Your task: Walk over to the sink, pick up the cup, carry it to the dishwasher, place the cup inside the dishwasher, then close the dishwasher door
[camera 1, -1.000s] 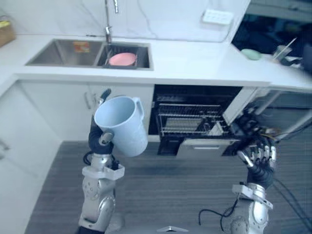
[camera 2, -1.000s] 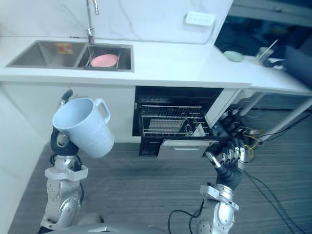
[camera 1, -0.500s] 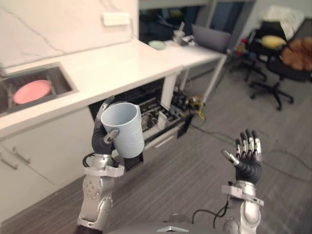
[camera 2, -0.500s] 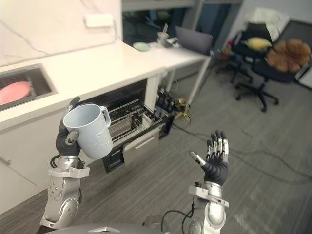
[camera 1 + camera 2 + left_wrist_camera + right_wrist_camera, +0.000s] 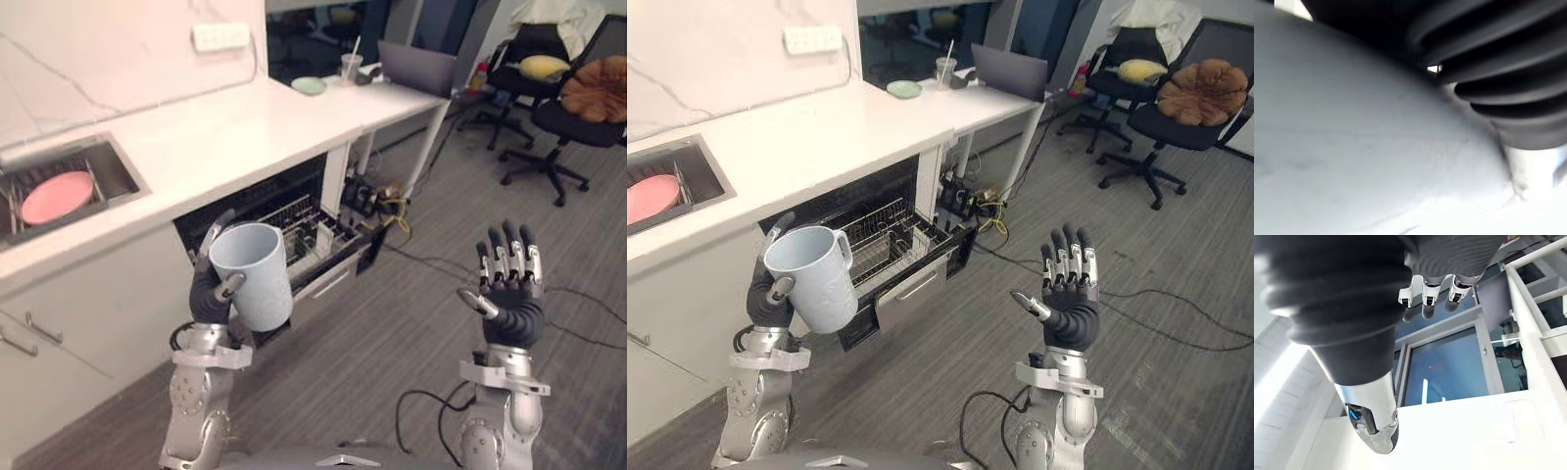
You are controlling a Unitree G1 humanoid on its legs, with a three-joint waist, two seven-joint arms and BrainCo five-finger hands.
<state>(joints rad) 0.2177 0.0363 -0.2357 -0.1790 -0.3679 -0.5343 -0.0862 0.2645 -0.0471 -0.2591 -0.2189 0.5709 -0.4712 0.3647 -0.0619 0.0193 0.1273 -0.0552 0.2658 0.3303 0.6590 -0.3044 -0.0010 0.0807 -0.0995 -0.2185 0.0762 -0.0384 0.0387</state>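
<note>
Grey plank floor (image 5: 392, 323) spreads from a long white table (image 5: 235, 122) to two black office chairs (image 5: 1176, 113), one carrying a yellow cushion (image 5: 1138, 70), the other a brown furry throw (image 5: 1203, 78). Under the table the dishwasher (image 5: 279, 211) stands open, its wire rack (image 5: 892, 240) drawn out past the table's edge above a front panel that juts over the floor. What the rack holds cannot be made out. A steel sink (image 5: 93, 176) is sunk into the table to the left, with a pink plate (image 5: 57, 196) lying in it.

The pale blue cup (image 5: 253, 276) is in the air in front of the open dishwasher, mouth up and slightly tilted, its handle (image 5: 844, 249) turned toward the rack. The left robot hand (image 5: 208, 294) grasps it, dark-tipped fingers wrapped round its wall; the left wrist view shows that wall pressed close against the ribbed cover.

The right robot hand (image 5: 507, 294) is raised over bare floor, well apart from the dishwasher, fingers straight and spread, holding nothing.

At the table's far end sit a laptop (image 5: 416, 69), a glass with a straw (image 5: 351, 67) and a small green dish (image 5: 313, 86); a white wall socket (image 5: 220, 36) is fixed above. A knot of cables and plugs (image 5: 377, 201) lies by the table leg, just right of the rack.
</note>
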